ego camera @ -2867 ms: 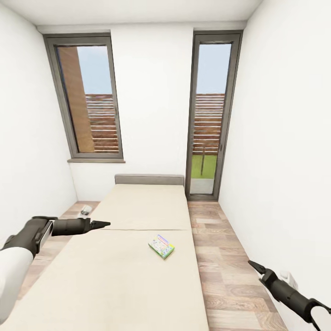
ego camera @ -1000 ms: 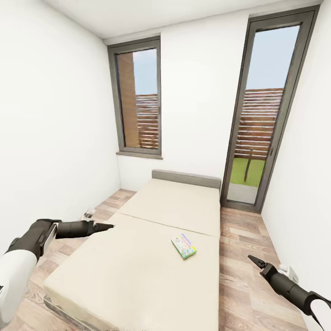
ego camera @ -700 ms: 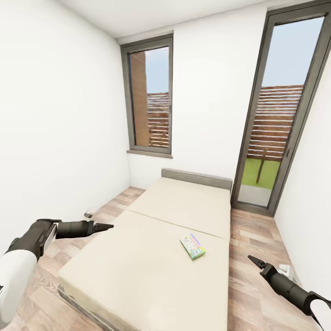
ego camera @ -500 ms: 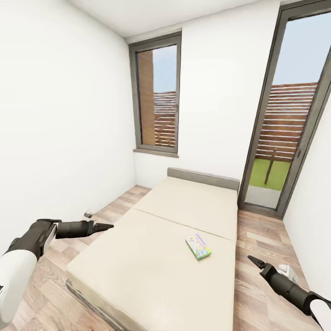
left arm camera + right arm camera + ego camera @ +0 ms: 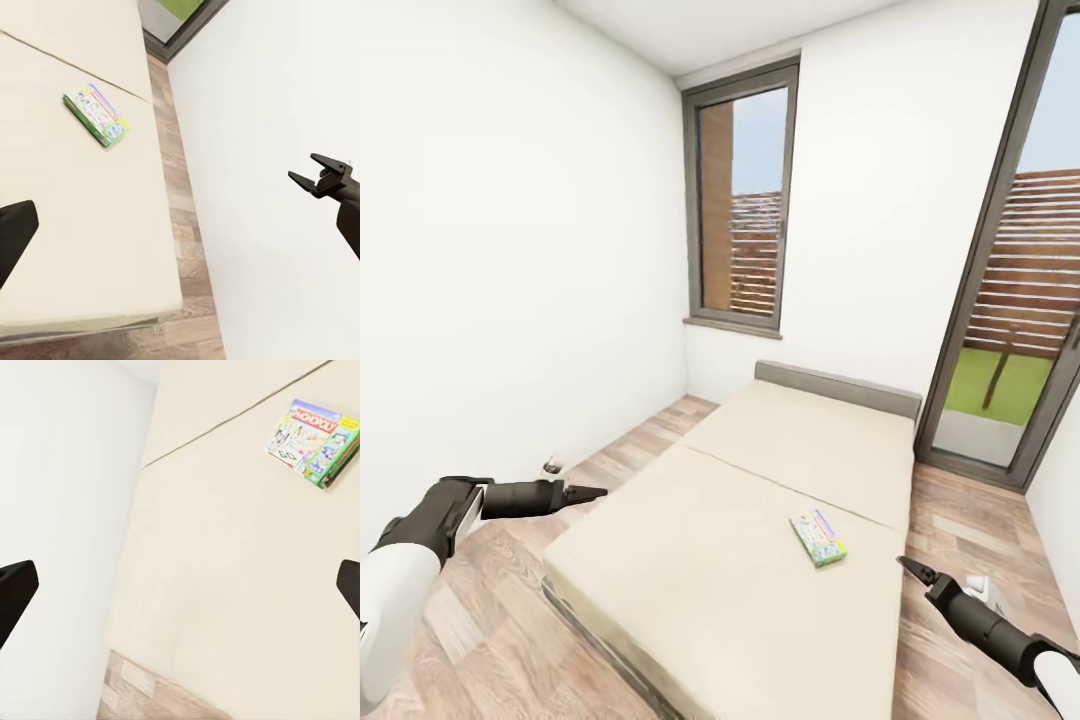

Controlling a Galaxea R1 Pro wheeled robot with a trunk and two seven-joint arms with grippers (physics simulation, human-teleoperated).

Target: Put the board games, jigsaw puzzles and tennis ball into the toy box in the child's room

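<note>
One board game (image 5: pixel 819 537), a flat green-edged box with a cartoon cover, lies alone on the beige bed (image 5: pixel 740 500), close to the bed's right side. It also shows as the board game (image 5: pixel 96 114) in the left wrist view and the board game (image 5: pixel 313 441) in the right wrist view, where "Monopoly" is readable. My left gripper (image 5: pixel 592 492) hovers open above the floor left of the bed, holding nothing. My right gripper (image 5: pixel 908 568) is open and empty over the floor at the bed's right edge, a short way from the game. The right gripper (image 5: pixel 319 174) shows its spread fingers.
The grey headboard (image 5: pixel 835 385) stands against the far wall, between a tall window (image 5: pixel 740 200) and a glass door (image 5: pixel 1020 300). A strip of wood floor (image 5: pixel 560 560) runs between the left wall and the bed. Small white parts of my arms show at both sides (image 5: pixel 550 465) (image 5: pixel 982 590).
The whole view has swung to the left, so the bed, game and windows sit further right in the picture. Both arms hold the same pose; the game lies where it was on the bed.
</note>
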